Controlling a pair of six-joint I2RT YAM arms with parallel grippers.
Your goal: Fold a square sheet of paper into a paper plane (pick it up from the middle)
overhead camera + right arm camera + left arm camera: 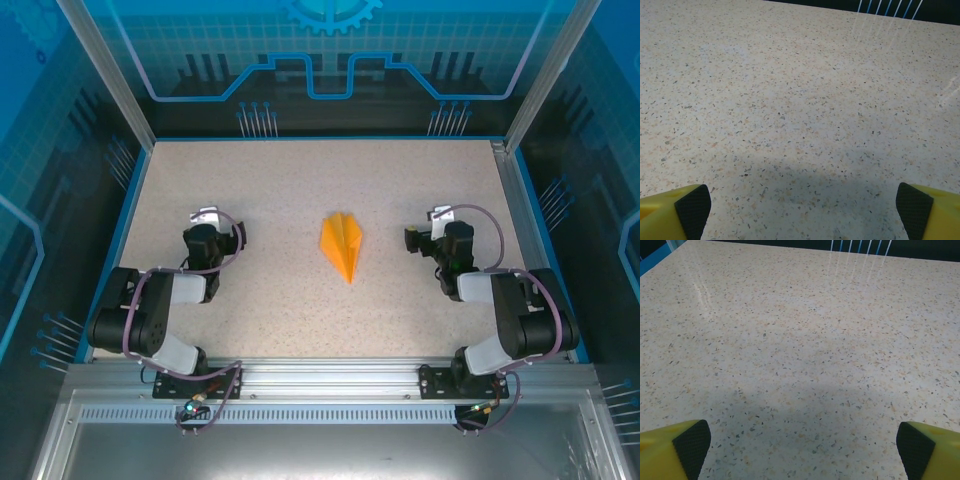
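Orange-yellow folded paper dart (342, 246) lies mid speckled beige table (250, 170), long axis 12-to-6, tip at 6. From your right gripper (440, 215) it's at 9 o'clock, from left gripper (208, 216) at 3; R is nearer. Both arms folded low, jaws wide apart, nothing held

top: overhead, whole table (300, 190) | wrists: low, forward (same table)
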